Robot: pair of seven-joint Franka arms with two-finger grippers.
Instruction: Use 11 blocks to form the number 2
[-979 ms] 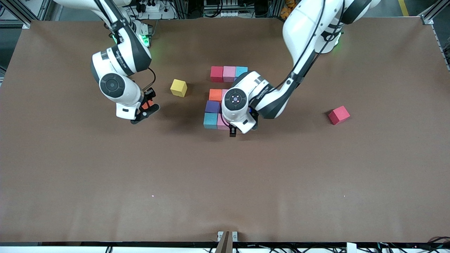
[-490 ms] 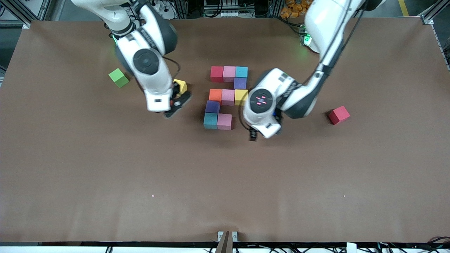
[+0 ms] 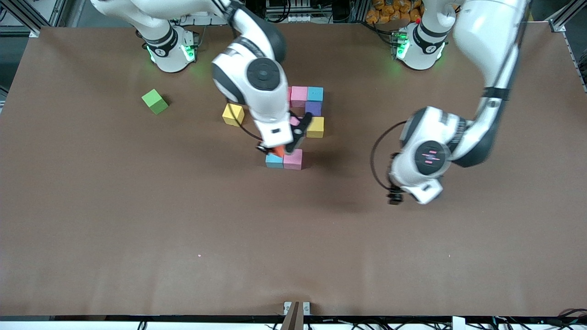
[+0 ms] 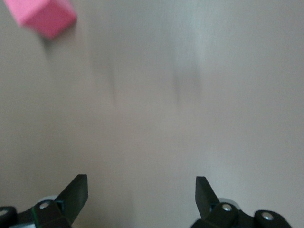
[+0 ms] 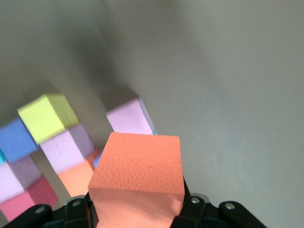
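Fingers of the left gripper [image 4: 140, 186] stand wide apart with nothing between them. It hangs over bare table [image 3: 321, 238] at about four o'clock from the digit, taking twelve as the robots' bases in the front view. Its wrist view shows only a pinkish-red cube [image 4: 45, 16] lying well apart from it, and this arm is moving away from the digit.

Next comes the lowest row of the number 2 [image 3: 314, 110], a blue cube [image 3: 274, 161] touching a pink cube [image 3: 293, 159]. The place at three o'clock of that pink cube is unfilled.

Directly over this row hangs the right gripper [image 3: 280, 147], clamped on an orange cube [image 5: 137, 166], probably the last of the blocks needed.

At twelve o'clock of the row, the arm hides part of the digit. A yellow cube [image 3: 315, 127], a purple cube [image 3: 313, 108] and the top row's pink [image 3: 299, 93] and blue [image 3: 315, 93] show. A loose yellow cube [image 3: 233, 114] lies at nine o'clock of the digit, and a green cube [image 3: 155, 101] lies further toward the right arm's end.

The risk is judged to be in the descent. Lowered where it hangs, the orange cube would land on the seated row and shove it. Set down slightly turned or too close to the pink cube, it could push that neighbour out of line.
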